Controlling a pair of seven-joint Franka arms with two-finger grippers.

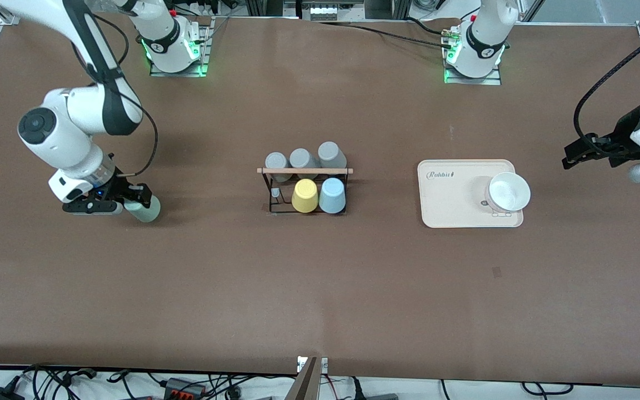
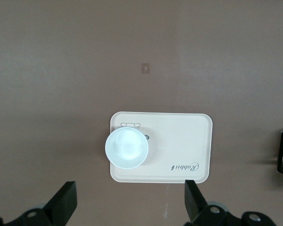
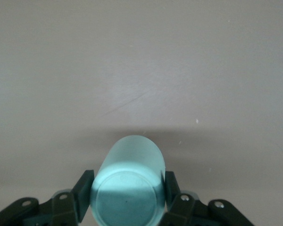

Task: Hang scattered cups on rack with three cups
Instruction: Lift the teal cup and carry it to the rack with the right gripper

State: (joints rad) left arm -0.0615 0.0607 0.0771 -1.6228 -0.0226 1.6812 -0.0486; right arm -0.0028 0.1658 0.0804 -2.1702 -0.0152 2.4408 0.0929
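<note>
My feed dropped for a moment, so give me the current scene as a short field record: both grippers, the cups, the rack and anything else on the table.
right gripper: shut on mint green cup, at the right arm's end of the table
left gripper: open, holding nothing, waiting above the table at the left arm's end
rack: mid-table, wooden rod on top
on rack: light blue cup, yellow cup, three grey cups
cream tray: holds white bowl

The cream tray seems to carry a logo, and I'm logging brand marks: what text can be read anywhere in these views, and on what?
"Rabbit", in script lettering, on the cream tray near one corner; the last letters are uncertain.
A small printed drawing on the tray beside the white bowl: too small to read.
No other legible text; the cups and rack are unmarked.
</note>
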